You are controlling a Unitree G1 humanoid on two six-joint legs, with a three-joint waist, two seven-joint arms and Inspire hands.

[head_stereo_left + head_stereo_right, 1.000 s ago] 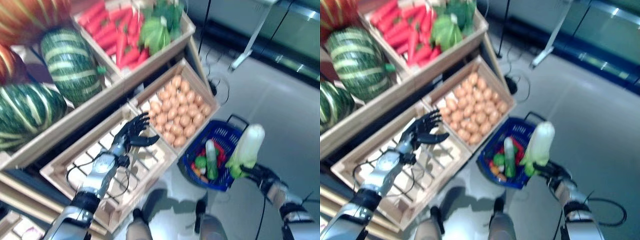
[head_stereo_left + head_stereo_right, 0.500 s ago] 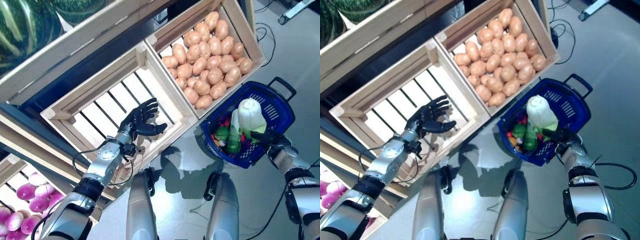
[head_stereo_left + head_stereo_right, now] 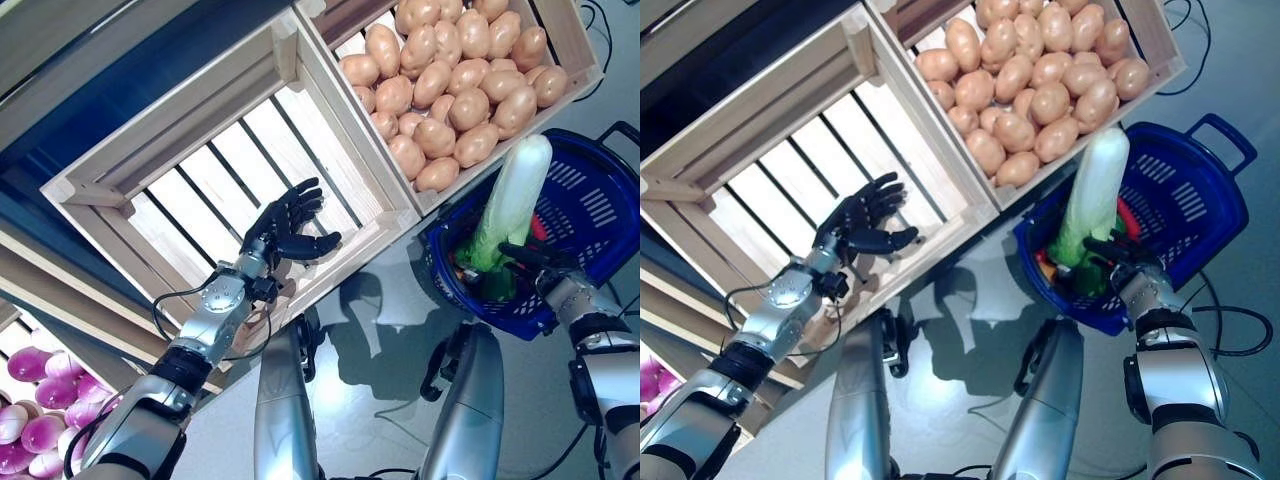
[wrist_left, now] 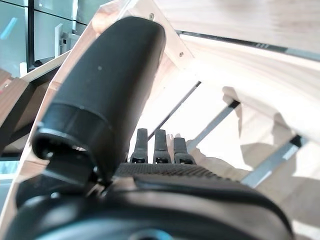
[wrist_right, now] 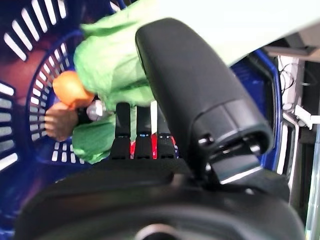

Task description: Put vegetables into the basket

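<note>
Eye views showed the right robot hand (image 3: 1127,262) pinching a long white-green cabbage (image 3: 512,200) standing tilted inside the blue basket (image 3: 1210,190), beside the potato crate (image 3: 470,60). Left wrist view: the left robot hand (image 3: 285,225) hung spread over the slatted crate (image 4: 250,65).

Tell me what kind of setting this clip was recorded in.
Probably a mock grocery or produce stall: slatted wooden crates stand side by side, one full of potatoes, one empty crate. A blue shopping basket sits on the floor, and the right hand holds a cabbage over it.
</note>
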